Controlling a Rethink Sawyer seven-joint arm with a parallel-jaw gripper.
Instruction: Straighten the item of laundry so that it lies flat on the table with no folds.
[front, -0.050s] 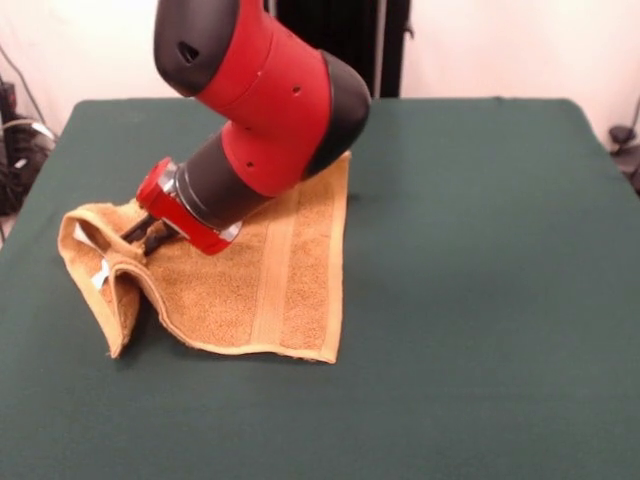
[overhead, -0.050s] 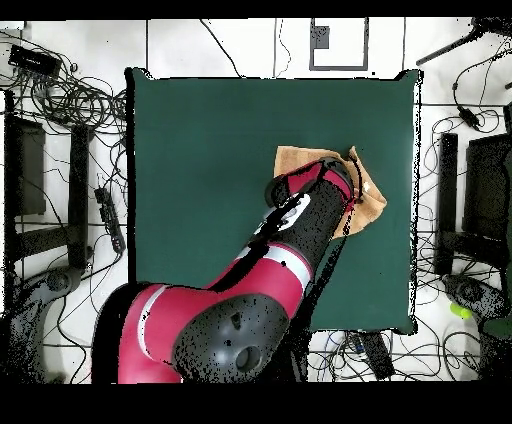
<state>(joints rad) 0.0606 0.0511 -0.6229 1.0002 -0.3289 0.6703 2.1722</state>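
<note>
You have a large rectangular desk (front, -0.050s: 480, 300) with a dark green cloth-like surface in both views. The red and black arm (front, -0.050s: 265, 95) reaches down across it at a slant, covering part of the laundry in the overhead view. The small orange-tan terry hand towel (front, -0.050s: 290, 270) lies toward the left side of the desk in the front view, and near the right edge in the overhead view (overhead, -0.050s: 370, 200). Most of it rests flat, with a flat woven band (front, -0.050s: 272, 270) running front to back, but its left part is raised and folded over into a ridge. A small white tag (front, -0.050s: 101, 274) shows on that raised fold. The gripper (front, -0.050s: 148, 232) sits low against the towel just beside the fold; its dark tips press into the cloth, and you cannot tell whether they are apart or closed on it.
</note>
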